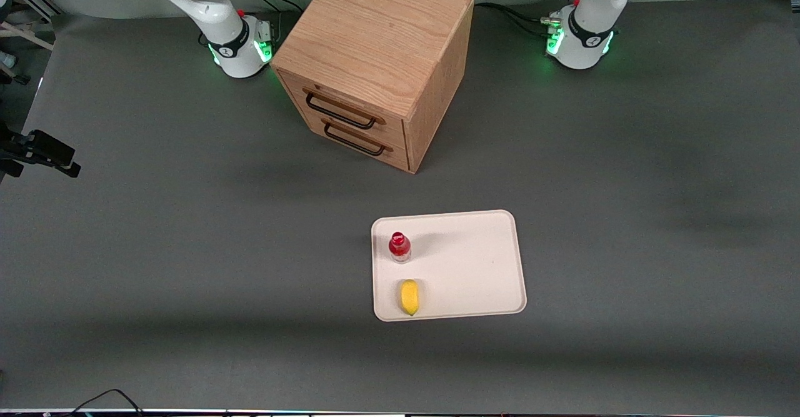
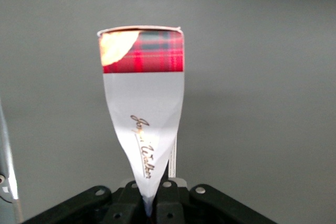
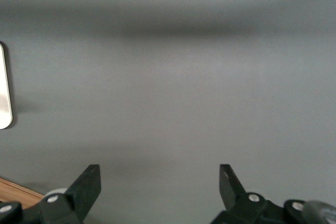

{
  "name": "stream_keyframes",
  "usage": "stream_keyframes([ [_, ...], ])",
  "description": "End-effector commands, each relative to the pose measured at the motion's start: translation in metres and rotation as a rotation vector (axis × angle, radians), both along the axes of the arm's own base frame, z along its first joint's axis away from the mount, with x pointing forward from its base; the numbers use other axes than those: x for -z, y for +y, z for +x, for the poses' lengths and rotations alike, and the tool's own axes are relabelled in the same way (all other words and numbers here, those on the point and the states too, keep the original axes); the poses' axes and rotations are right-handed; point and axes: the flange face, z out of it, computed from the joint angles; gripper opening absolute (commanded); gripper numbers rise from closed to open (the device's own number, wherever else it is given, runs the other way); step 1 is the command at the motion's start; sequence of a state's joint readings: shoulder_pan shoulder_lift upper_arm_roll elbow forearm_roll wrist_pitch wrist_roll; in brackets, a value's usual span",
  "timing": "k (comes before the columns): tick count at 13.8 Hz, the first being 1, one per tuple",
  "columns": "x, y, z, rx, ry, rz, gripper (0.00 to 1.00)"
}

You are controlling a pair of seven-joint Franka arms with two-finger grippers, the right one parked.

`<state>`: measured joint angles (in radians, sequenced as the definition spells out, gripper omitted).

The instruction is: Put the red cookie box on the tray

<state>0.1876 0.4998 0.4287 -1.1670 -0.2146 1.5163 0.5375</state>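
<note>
Pinching the thin red-tartan cookie box (image 2: 142, 98) by one end, the black pincer (image 2: 151, 199) dangles it above grey worktop (image 2: 262, 77), presumably for carrying to the cream rimmed tray (image 1: 475, 261).

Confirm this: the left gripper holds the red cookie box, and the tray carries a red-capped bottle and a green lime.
Not quite: the fruit on the tray is yellow, not green, per the front view. The red-capped bottle is there, and the left gripper does clamp the red cookie box.

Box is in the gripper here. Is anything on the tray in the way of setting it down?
Partly. The gripper, out of the front view, is shut on the red cookie box. On the tray a red-capped bottle and a yellow item stand along the edge toward the parked arm; the rest looks bare.
</note>
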Motion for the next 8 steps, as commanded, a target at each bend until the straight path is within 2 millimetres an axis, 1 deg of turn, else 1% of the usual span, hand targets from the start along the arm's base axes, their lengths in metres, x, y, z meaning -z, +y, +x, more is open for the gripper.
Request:
stream_keyframes([
  [1, -0.052, -0.076, 0.014, -0.055, 0.020, 0.002, 0.00],
  [2, -0.064, -0.113, 0.019, -0.067, 0.018, -0.003, 0.00],
  [3, -0.073, -0.150, 0.024, -0.077, 0.021, -0.009, 0.00],
  [5, -0.081, -0.230, 0.029, -0.094, 0.053, -0.019, 0.00],
  [6, -0.081, -0.264, 0.030, -0.093, 0.072, -0.024, 0.00],
  [8, -0.075, -0.333, 0.030, -0.138, 0.102, -0.043, 0.00],
])
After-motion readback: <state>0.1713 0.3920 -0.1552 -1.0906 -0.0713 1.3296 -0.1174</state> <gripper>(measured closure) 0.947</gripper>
